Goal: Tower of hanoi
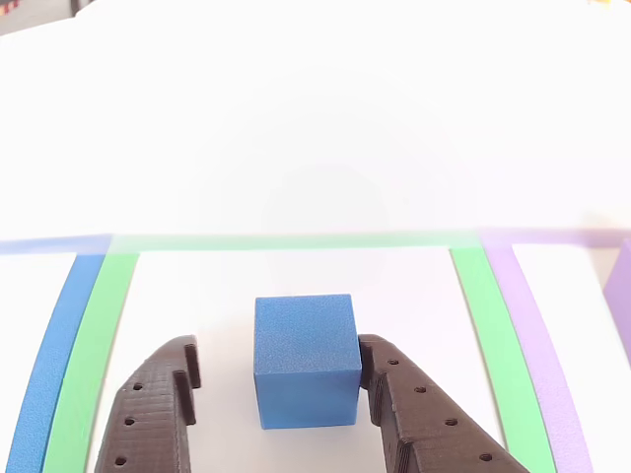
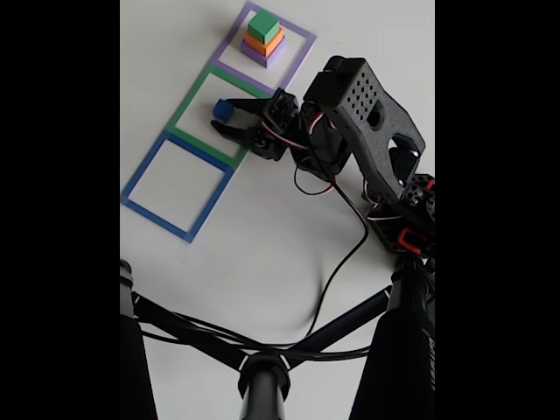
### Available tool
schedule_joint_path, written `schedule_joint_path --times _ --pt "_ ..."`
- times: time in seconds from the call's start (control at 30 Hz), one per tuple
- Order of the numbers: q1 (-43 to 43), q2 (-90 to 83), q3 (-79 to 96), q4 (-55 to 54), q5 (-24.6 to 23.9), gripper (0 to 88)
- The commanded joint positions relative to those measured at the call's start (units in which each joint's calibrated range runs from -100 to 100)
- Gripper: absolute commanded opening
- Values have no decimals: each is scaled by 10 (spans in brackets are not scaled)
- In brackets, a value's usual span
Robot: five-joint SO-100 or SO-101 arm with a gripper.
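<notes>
The blue cube (image 1: 305, 360) is seen inside the green outline (image 2: 214, 118), between the parted fingers of the gripper (image 1: 279, 379); one finger touches, the other stands clear.

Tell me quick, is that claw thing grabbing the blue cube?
Gripper: open around the blue cube; one of its fingers touches it, the other stands clear.

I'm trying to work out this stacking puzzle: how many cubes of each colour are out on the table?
Blue cube: 1, between the fingers of the open pincer, inside the green square outline
Green cube: 1, top of the stack
Orange cube: 1, middle of the stack
Purple cube: 1, bottom of the stack, inside the purple square outline
Total: 4 cubes
</notes>
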State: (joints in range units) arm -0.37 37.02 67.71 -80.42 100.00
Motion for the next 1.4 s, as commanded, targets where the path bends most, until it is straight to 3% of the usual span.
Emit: schedule_joint_path --times 0.0,0.2,0.33,0.5,0.67,0.83,1.07,1.3,1.37 --pt "-3 -35 10 -20 0 214" --pt "-6 -170 84 17 0 211" --pt "-4 -354 135 144 0 205" --pt "8 -625 114 479 0 155" --pt "16 -778 2 788 0 57" --pt "22 -837 -192 1098 0 6" --pt "43 -805 -572 1527 -12 0" --pt "116 -792 -738 1722 -2 0" --pt "142 -795 -755 1747 -25 0"
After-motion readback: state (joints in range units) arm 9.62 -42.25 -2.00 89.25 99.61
